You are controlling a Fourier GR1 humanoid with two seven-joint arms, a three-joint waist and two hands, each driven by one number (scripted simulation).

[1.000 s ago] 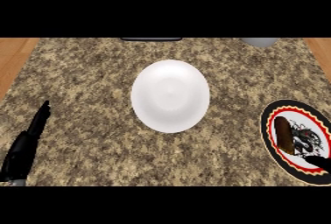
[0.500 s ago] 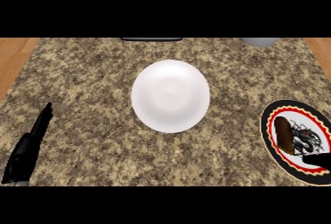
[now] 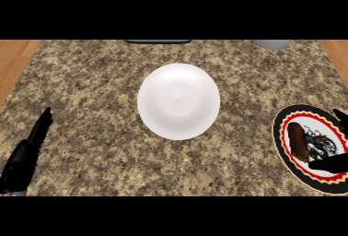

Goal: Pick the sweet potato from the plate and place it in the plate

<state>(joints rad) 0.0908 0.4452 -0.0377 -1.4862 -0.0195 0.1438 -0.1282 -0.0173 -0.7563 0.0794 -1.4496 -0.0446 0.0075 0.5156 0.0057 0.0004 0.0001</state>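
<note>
A brown sweet potato (image 3: 297, 141) lies on the left part of a patterned plate (image 3: 285, 120) with a red, black and cream rim, at the counter's right edge. My right hand (image 3: 330, 163) comes in from the right edge. One finger lies across the plate's lower part, just right of and below the sweet potato, and another fingertip (image 3: 338, 114) shows above the plate's upper right. It holds nothing and most of it is out of view. A plain white plate (image 3: 179, 101) sits at the counter's middle. My left hand (image 3: 27, 154) rests open at the lower left, fingers straight.
The speckled granite counter (image 3: 102, 83) spans the view, with wood showing at its left and right edges. A dark flat object (image 3: 158, 41) and a grey round object (image 3: 272, 44) sit at the far edge.
The right hand's finger has crept a little further left and up over the patterned plate. The left hand has barely shifted. Both plates and the sweet potato stay put.
</note>
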